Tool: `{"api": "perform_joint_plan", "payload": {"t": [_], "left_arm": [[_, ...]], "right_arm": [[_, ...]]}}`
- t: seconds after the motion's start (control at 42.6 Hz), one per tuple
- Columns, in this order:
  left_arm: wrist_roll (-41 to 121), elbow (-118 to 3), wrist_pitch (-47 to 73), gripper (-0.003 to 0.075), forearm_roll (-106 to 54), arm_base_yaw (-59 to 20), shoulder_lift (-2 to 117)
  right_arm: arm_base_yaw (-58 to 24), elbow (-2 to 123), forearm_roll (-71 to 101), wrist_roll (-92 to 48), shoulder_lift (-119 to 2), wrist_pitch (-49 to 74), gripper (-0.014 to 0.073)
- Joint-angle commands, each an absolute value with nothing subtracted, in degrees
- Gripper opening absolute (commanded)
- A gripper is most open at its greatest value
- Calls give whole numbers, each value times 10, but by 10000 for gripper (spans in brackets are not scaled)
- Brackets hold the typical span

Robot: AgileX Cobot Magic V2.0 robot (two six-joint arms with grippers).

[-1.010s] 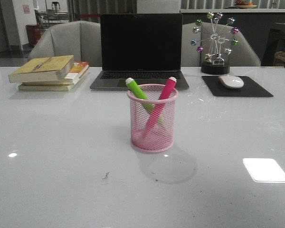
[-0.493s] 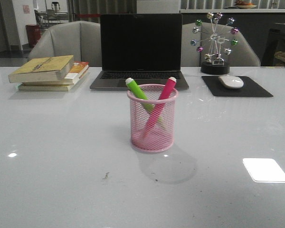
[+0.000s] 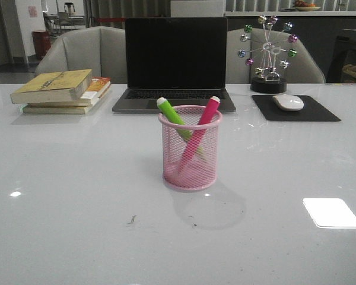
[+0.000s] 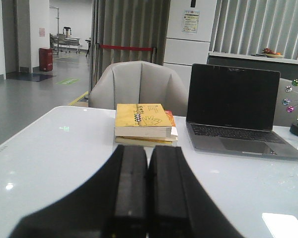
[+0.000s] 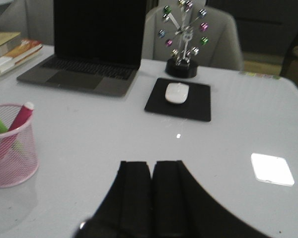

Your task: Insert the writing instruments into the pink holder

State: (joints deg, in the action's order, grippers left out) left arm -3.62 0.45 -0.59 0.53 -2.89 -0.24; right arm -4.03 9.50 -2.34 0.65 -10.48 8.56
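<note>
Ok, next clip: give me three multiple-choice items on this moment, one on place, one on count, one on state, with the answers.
1. Where is the lime green marker pen?
A. On the stacked books
B. In the pink wire-mesh pen cup
C. On the black mouse pad

2. How many markers stand in the cup?
A. One
B. Two
C. Three

3. How are the fingers of the left hand and right hand?
A. Both closed, empty
B. Both wide open
C. Each gripping a marker

Answers: 1 B, it leans inside the cup beside the magenta pink marker pen. 2 B, only the green and pink ones show. 3 A, each wrist view shows fingers pressed together with nothing between.
</note>
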Motion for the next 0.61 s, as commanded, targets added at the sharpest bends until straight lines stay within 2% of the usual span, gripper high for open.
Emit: {"api": "perform_joint_plan", "payload": {"t": [0.0,0.164,0.587], "left_arm": [[-35,5,-57,93,0,-30,-14],[-35,5,-57,93,0,-30,-14],[-35,5,-57,93,0,-30,-13]], "right_arm": [[-13,60,-27,0,-53,-10,58],[3,-11,-24,4,16,-67,58],[4,-9,7,9,19,-18,58]]}}
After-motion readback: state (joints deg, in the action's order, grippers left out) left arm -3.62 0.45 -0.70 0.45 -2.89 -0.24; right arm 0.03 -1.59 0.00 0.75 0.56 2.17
